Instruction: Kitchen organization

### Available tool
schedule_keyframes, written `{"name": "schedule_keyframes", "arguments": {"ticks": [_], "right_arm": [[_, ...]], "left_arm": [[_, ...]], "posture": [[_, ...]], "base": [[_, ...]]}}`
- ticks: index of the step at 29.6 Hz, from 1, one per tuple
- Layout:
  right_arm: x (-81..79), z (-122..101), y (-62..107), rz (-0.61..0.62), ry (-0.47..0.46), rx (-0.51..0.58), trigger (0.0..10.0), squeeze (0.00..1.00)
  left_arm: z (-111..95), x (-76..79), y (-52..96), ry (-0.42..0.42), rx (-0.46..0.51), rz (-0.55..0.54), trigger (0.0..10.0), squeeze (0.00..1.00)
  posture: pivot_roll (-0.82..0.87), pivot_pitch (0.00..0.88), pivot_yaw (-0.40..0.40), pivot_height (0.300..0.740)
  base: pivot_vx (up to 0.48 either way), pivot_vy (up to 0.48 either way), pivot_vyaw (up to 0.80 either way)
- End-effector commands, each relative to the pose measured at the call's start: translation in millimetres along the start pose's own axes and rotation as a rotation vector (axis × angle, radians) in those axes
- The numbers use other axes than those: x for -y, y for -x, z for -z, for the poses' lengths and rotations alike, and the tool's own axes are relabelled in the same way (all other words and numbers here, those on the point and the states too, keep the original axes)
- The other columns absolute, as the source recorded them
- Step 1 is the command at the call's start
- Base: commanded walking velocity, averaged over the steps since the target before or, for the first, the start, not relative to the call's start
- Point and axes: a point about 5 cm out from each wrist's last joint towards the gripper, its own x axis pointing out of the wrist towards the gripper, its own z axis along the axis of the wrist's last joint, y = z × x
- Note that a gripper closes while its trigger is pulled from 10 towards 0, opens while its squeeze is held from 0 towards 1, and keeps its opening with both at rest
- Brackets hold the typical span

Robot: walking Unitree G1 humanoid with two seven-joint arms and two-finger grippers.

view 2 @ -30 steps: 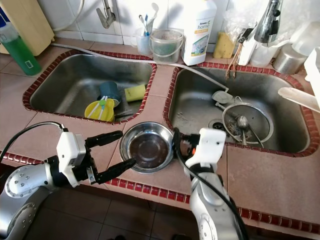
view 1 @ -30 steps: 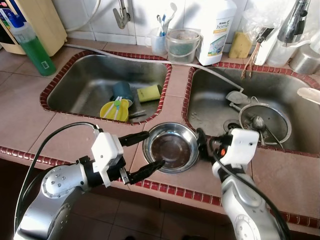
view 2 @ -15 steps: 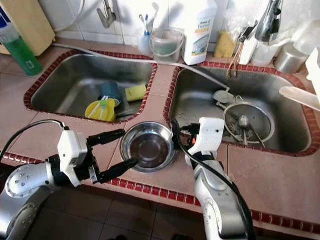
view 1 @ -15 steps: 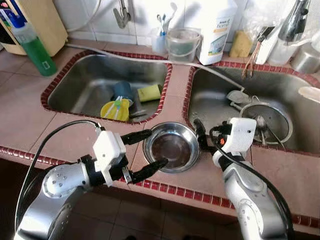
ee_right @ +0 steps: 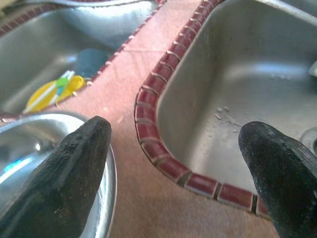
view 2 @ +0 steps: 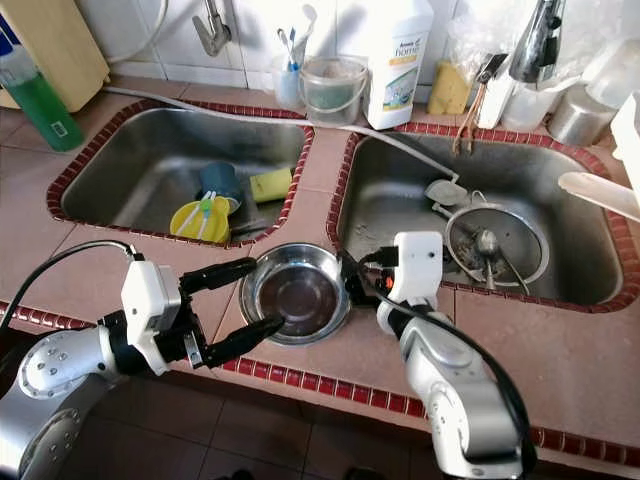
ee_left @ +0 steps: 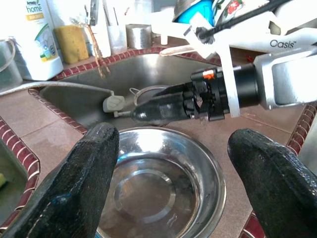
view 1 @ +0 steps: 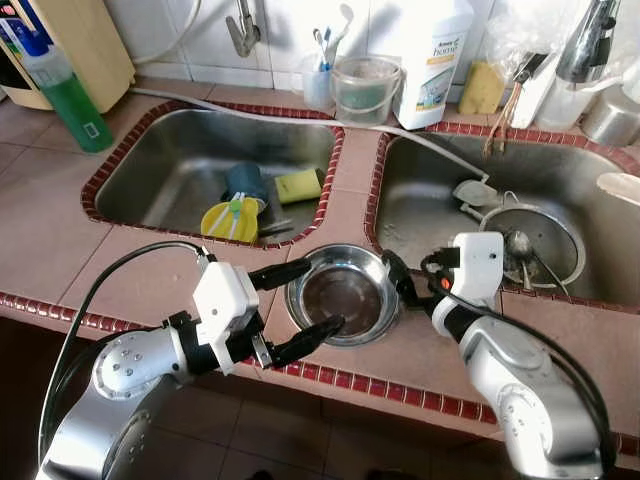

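**Steel bowl at the counter's front edge, a gripper at either side**

The steel bowl (view 1: 343,295) sits upright on the tiled counter (view 1: 60,240), on the strip between the two sinks and close to the counter's front edge; its inside looks empty and reflective; the left gripper (view 1: 298,302) reaches in from the bowl's left with its two black fingers spread wide apart, one finger near the bowl's far-left rim, the other at its near-left rim, gripping nothing; the left wrist view shows the bowl (ee_left: 158,188) lying between and beyond those fingers (ee_left: 74,188); the right gripper (view 1: 398,285) lies low at the bowl's right rim, its fingers parted in the right wrist view, one finger (ee_right: 59,173) over the bowl's edge and the other toward the right sink (ee_right: 233,99), clamped on nothing; the left sink (view 1: 180,170) holds a yellow plate (view 1: 228,220), a dark cup (view 1: 245,183) and a yellow sponge (view 1: 298,186); the right sink holds a round strainer (view 1: 530,245); a green soap bottle (view 1: 68,100) stands at the counter's back-left corner; a white detergent jug (view 1: 432,60) and a clear small bucket (view 1: 362,90) stand along the back edge.
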Motion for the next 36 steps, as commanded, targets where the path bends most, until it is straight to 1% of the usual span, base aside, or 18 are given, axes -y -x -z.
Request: {"name": "schedule_keyframes", "arguments": {"ticks": [1, 3, 5, 6, 7, 8, 9, 10, 17, 20, 23, 28, 29, 30, 36], "right_arm": [[-1.4, -5, 2.3, -0.03, -0.013, 0.0, 10.0, 0.0], [0.0, -6, 2.0, -0.039, -0.028, -0.015, 10.0, 0.0], [0.4, -7, 1.8, -0.047, -0.022, -0.021, 10.0, 0.0], [2.3, -9, 1.2, -0.049, -0.021, -0.024, 7.8, 0.0], [3.4, -11, 0.8, -0.05, -0.029, -0.027, 5.0, 0.0], [4.3, -12, 0.4, -0.048, -0.04, -0.027, 4.1, 0.0], [5.4, -13, 0.1, -0.048, -0.047, -0.028, 3.7, 0.0], [6.0, -13, 0.0, -0.049, -0.044, -0.031, 0.0, 0.0], [9.0, -17, -0.4, -0.075, -0.046, -0.05, 0.0, 0.0], [11.7, -17, -1.6, -0.091, -0.012, -0.078, 0.0, 0.0], [10.9, -16, -2.1, -0.112, 0.001, -0.09, 0.0, 0.0], [1.6, -14, -4.6, -0.186, 0.002, -0.114, 0.0, 0.0], [-1.0, -15, -5.0, -0.207, 0.005, -0.116, 0.3, 0.0], [-5.4, -14, -5.3, -0.243, 0.005, -0.12, 0.0, 0.0], [-10.4, -9, -5.2, -0.284, -0.016, -0.157, 0.0, 0.0]], "left_arm": [[-3, 3.7, -0.7, -0.006, 0.0, 0.012, 10.0, 0.0], [-3, 3.9, -1.5, -0.006, 0.002, 0.012, 10.0, 0.0], [-3, 3.8, -1.9, -0.005, 0.003, 0.011, 10.0, 0.0], [-3, 4.1, -2.5, -0.003, 0.006, 0.012, 10.0, 0.0], [-3, 4.2, -2.8, -0.003, 0.007, 0.013, 10.0, 0.0], [-3, 4.2, -3.1, -0.003, 0.008, 0.013, 10.0, 0.0], [-3, 4.2, -3.5, -0.003, 0.008, 0.014, 10.0, 0.0], [-3, 4.2, -3.7, -0.003, 0.009, 0.014, 10.0, 0.0], [-5, 5.0, -5.0, -0.001, 0.016, 0.015, 10.0, 0.0], [-5, 5.6, -5.7, 0.0, 0.019, 0.015, 10.0, 0.0], [-5, 5.6, -6.4, -0.001, 0.021, 0.014, 10.0, 0.0], [-5, 6.3, -6.9, 0.0, 0.025, 0.011, 10.0, 0.0], [-6, 6.3, -7.0, 0.0, 0.025, 0.011, 10.0, 0.0], [-6, 6.3, -7.1, 0.0, 0.026, 0.009, 10.0, 0.0], [-6, 6.6, -7.4, 0.0, 0.029, 0.005, 10.0, 0.0]], "posture": [[-0.17, 0.207, 0.058, 0.74], [-0.17, 0.208, 0.057, 0.74], [-0.17, 0.207, 0.057, 0.74], [-0.17, 0.207, 0.057, 0.74], [-0.17, 0.207, 0.057, 0.74], [-0.17, 0.207, 0.057, 0.74], [-0.17, 0.207, 0.057, 0.74], [-0.17, 0.207, 0.057, 0.74], [-0.17, 0.205, 0.053, 0.74], [-0.17, 0.205, 0.049, 0.74], [-0.17, 0.204, 0.048, 0.74], [-0.17, 0.202, 0.044, 0.74], [-0.17, 0.202, 0.044, 0.74], [-0.17, 0.201, 0.042, 0.74], [-0.16, 0.204, 0.039, 0.74]], "base": [[0.0, 0.0, 0.0], [0.0, 0.0, 0.0], [0.0, 0.0, 0.0], [0.0, 0.0, 0.0], [0.0, 0.0, 0.0], [0.0, 0.0, 0.0], [0.0, 0.0, 0.0], [0.0, 0.0, 0.0], [0.0, 0.0, 0.0], [0.0, 0.0, 0.0], [0.0, 0.0, 0.0], [0.0, 0.0, 0.0], [0.0, 0.0, 0.0], [0.0, 0.0, 0.0], [0.0, 0.0, 0.0]]}}
